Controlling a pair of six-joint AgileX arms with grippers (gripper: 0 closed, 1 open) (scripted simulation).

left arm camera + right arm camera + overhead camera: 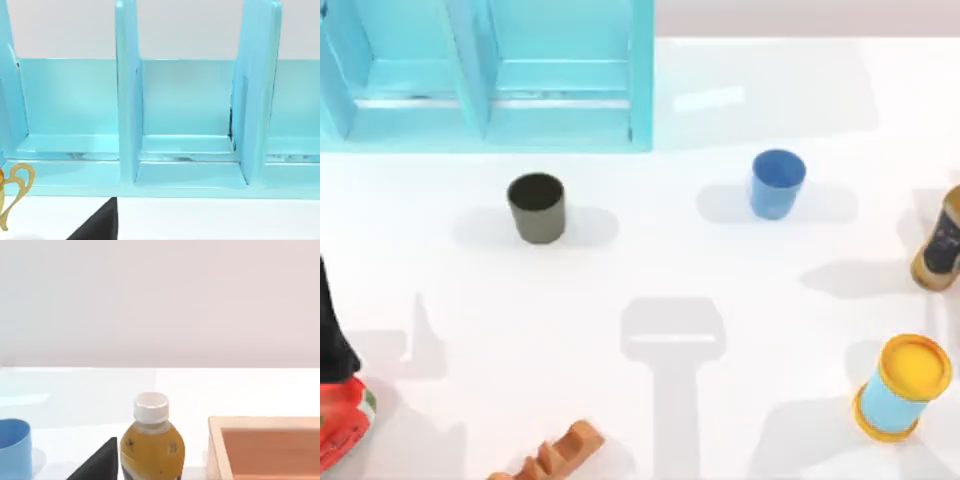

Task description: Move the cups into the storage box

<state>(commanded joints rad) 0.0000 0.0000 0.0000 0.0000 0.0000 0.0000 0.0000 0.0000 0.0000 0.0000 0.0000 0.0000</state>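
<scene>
Left tool (99, 225) faces the storage box (190, 175) — olive cup (536, 207), blue cup (777, 183) well apart.

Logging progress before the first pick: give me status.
Both cups upright on table: olive-grey cup, blue cup. Storage box holds neither. Path clear.

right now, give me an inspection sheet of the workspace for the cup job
surface: white table, bare between the items.
job's things: dark olive-grey cup and blue cup both upright on the table, outside the turquoise storage box at the far left; its compartments seen here hold nothing.
clutter: brown bottle at the right edge; light-blue canister with yellow lid near right; orange ridged piece at the near edge; red item near left; orange tray beside the bottle.
grippers: a dark part at the edge of each wrist view; fingers not judged.
cables: nothing seen.
surroundings: plain pale backdrop.
</scene>
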